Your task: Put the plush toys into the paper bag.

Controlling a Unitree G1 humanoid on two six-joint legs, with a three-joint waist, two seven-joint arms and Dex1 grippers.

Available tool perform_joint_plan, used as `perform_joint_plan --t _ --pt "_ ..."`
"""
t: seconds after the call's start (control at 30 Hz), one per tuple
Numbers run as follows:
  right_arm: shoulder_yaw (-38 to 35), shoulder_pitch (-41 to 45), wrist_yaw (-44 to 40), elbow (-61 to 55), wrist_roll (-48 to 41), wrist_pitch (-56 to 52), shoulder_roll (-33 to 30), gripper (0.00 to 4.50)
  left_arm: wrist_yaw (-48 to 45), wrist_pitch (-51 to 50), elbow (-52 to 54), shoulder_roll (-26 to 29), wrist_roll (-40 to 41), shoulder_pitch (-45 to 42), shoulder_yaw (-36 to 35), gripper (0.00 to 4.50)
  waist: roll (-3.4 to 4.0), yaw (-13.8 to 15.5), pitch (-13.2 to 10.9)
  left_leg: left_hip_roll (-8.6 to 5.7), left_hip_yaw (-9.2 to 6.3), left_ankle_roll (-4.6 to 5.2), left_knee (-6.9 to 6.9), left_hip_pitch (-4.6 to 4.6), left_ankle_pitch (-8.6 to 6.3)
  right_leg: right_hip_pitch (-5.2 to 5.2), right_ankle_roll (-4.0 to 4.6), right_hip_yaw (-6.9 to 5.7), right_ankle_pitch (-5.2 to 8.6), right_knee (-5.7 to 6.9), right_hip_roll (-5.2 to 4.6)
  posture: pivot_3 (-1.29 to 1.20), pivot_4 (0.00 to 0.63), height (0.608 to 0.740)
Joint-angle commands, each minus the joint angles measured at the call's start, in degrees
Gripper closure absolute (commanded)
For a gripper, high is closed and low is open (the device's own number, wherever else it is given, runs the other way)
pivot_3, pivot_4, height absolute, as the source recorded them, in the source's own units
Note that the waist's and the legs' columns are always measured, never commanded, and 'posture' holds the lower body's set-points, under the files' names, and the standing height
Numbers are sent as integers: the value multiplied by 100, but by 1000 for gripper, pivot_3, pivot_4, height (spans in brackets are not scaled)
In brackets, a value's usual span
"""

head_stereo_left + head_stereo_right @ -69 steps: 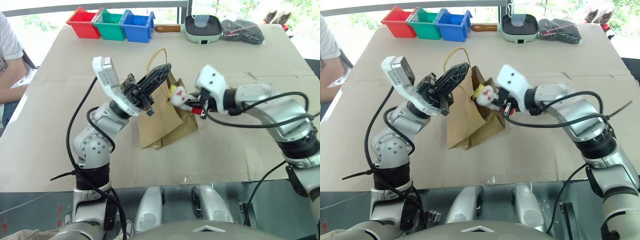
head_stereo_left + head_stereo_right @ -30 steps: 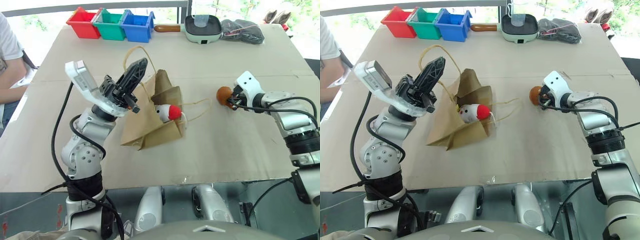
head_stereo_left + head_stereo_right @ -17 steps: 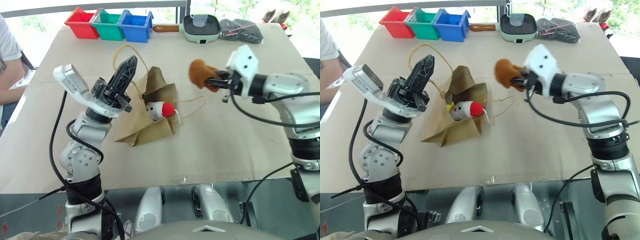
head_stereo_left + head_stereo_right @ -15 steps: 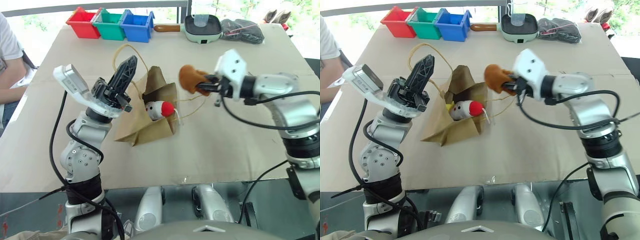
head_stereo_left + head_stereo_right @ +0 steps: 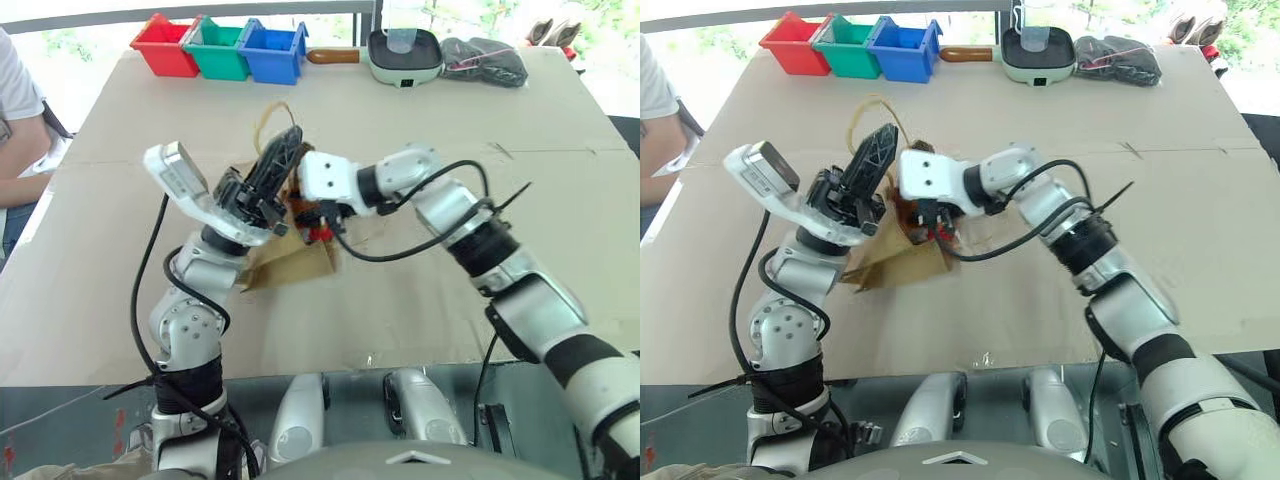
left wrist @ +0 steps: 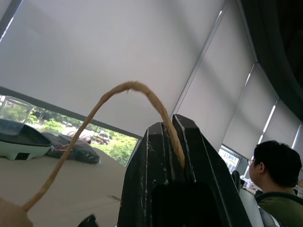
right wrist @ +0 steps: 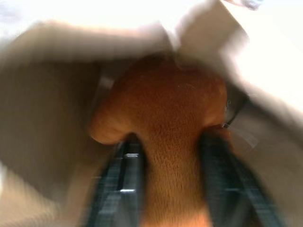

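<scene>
Toward the left of the cardboard-covered table, the left gripper is clamped tight on a looped tan cord handle of the brown kraft paper bag, holding it up near the table's middle. Just to its right, the right gripper reaches into the bag's mouth, its black fingers parted on either side of the rounded orange-brown plush toy; whether they grip it I cannot tell. A red patch of the elongated white plush toy peeks out beside it.

No readable text, labels, brands or numbers anywhere: none on the paper bag, none on the colored bins at the counter's far edge.
</scene>
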State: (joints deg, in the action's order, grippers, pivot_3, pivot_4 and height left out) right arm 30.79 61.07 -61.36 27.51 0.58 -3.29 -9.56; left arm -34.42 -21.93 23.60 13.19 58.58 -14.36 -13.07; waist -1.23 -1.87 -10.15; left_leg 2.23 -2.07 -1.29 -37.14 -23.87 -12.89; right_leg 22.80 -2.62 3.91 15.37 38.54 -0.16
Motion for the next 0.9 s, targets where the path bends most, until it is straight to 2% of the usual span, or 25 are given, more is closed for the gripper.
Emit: perform_joint_plan --t 0.03,0.13,0.27,0.37,0.43,0.63,0.77,0.9 --pt "-299 -108 -167 -385 -101 98 -191 1752 29 159 347 5 151 81 -146 4500 0 16 0 -1 1 0 -1 0 0 0 0 1 0 0 -2 0 150 740" --pt "-565 -527 -247 -1164 -274 -261 -608 1752 22 164 344 4 518 182 -385 4500 0 38 0 -2 -2 0 -2 0 0 -1 0 -1 0 0 -2 0 150 740" --pt "-1105 -1059 -183 -2359 -669 -1482 -1167 1752 -79 92 260 64 935 163 -591 4500 0 41 0 -1 -1 1 -2 0 0 0 0 0 0 3 -1 0 150 740" --pt "-1924 -1784 87 -3468 -1191 -3160 -1824 1752 -239 9 165 137 1192 114 -663 4500 -1 57 1 0 0 1 -2 2 0 0 0 3 0 3 2 0 150 740" --pt "-2260 -2148 407 -3867 -1439 -4060 -1985 1752 -312 -30 115 187 1274 97 -671 4500 -1 107 1 0 -6 1 0 -1 -1 -3 1 -4 1 -3 1 0 150 740" --pt "-2197 -2590 778 -4187 -1649 -4430 -1900 1752 -451 -135 34 267 1394 73 -666 4500 0 -41 0 5 6 2 0 8 -1 -1 0 13 2 1 14 0 150 740" --pt "-2204 -2497 1236 -3795 -1577 -4458 -1681 1752 -499 -173 55 340 1336 89 -651 4500 -1 -43 0 4 6 2 -1 6 -1 -1 -1 11 2 1 13 0 150 740" --pt "-1865 -2282 1201 -3605 -1480 -4244 -1626 1752 -545 -181 79 411 1247 119 -615 4500 -1 -39 0 2 7 2 -1 1 -1 0 -1 12 2 -2 10 0 150 740"
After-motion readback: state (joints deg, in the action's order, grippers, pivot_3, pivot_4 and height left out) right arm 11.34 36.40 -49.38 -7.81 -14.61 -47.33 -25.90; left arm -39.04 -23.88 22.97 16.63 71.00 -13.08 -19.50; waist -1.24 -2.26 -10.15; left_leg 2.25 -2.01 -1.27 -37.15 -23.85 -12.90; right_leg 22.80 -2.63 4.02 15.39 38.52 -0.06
